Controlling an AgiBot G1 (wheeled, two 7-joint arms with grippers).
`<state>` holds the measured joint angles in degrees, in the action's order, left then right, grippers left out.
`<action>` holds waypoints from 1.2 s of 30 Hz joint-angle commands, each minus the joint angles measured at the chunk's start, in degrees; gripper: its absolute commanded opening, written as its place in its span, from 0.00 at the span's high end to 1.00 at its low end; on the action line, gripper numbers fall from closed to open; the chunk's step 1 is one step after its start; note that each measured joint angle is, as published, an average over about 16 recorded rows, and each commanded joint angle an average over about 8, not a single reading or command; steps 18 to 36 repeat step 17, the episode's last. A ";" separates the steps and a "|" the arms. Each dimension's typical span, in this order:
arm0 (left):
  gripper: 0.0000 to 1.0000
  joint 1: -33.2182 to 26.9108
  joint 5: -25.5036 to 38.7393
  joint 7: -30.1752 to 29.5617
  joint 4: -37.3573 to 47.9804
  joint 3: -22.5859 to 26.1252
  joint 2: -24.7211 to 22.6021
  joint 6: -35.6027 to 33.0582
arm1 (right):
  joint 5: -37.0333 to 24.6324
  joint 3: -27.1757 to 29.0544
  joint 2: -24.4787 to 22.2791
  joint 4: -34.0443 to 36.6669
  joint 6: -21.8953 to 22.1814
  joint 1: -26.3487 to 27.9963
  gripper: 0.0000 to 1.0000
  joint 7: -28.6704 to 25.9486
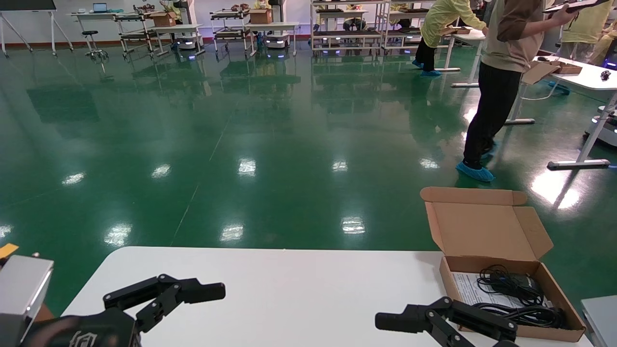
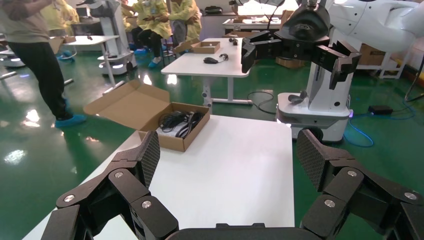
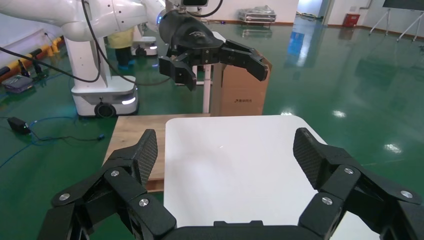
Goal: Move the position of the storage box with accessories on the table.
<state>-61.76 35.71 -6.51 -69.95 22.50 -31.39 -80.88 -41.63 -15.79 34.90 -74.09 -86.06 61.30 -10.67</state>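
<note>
Fingers of both grippers — left gripper (image 1: 166, 294) and right gripper (image 1: 434, 320) — spread wide, holding nothing, hovering over the tabletop (image 1: 289, 284). Just beyond the right fingers sits the storage box (image 1: 554, 289) (lid up), the accessories (image 1: 516, 291) inside.

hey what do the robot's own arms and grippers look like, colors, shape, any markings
Both grippers, left gripper and right gripper, are matte black two-finger claws built from jointed bars with silver rivets. The pads carry a fine cross-hatched grip texture. A silver-grey metal block sits by the left wrist, whose black housing bears a faint embossed logo.
</note>
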 commanded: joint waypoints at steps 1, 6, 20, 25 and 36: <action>0.00 0.00 0.00 0.00 0.00 0.00 0.00 0.00 | -0.06 -0.06 0.03 0.13 0.10 0.06 0.00 -0.02; 0.00 0.00 0.00 0.00 0.00 0.00 0.00 0.00 | -0.13 -0.14 0.06 0.32 0.23 0.14 0.00 -0.04; 0.00 0.00 0.00 0.00 0.00 0.00 0.00 0.00 | -0.20 -0.21 0.10 0.50 0.37 0.24 0.00 -0.07; 0.00 0.00 0.00 0.00 0.00 0.00 0.00 0.00 | -0.20 -0.21 0.10 0.50 0.37 0.24 0.00 -0.07; 0.00 0.00 0.00 0.00 0.00 0.00 0.00 0.00 | -0.20 -0.21 0.10 0.50 0.37 0.24 0.00 -0.07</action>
